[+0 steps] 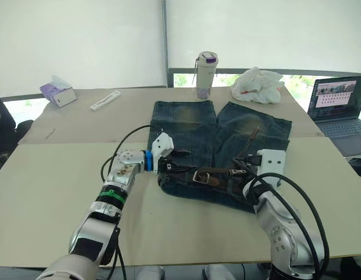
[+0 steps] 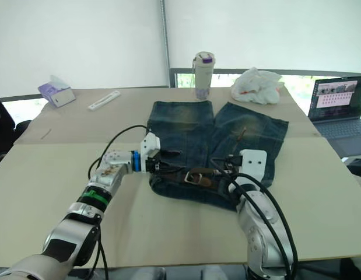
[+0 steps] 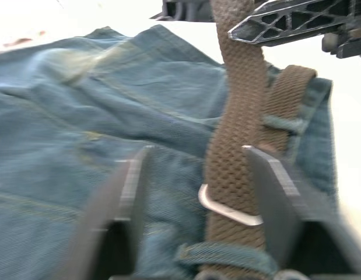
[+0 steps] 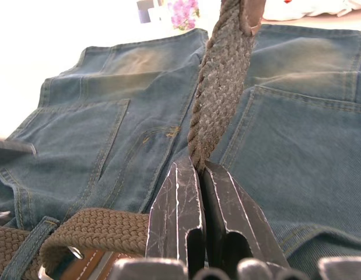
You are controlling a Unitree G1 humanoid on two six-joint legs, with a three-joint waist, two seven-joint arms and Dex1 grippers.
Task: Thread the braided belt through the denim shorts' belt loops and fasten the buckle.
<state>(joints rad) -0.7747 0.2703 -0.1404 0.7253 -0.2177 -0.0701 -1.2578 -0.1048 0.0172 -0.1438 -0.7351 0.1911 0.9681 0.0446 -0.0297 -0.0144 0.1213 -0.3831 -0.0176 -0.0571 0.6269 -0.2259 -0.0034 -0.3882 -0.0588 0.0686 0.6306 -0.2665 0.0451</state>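
- Right claw [image 4: 200, 175] of mine is pinched tight on the braided belt's [image 4: 218, 105] free end, which rises from my fingertips and runs away over the denim shorts [image 1: 227, 140].
- My left claw [image 3: 197, 192] hangs spread wide at the waistband, one finger [image 3: 119, 198] on either side of the strap, with the buckle [image 3: 227, 210] lying between them, gripping nothing.
- Across the waistband the belt's long axis runs side to side, from my left claw to my right, already passing under belt loops [image 3: 282, 123]; the shorts lie waist toward the near edge of the worktop [image 1: 52, 192], legs pointing to the far edge.
- As I judge it, the tail in my right claw is already through the buckle and drawn back to the right, so the right arm pulls and the left, nearer the buckle, steadies.
- Farther off stand a bottle [image 1: 206, 74], a crumpled white bag [image 1: 257, 84], a tissue box [image 1: 58, 92] and a laptop [image 1: 339, 104] at the far right.
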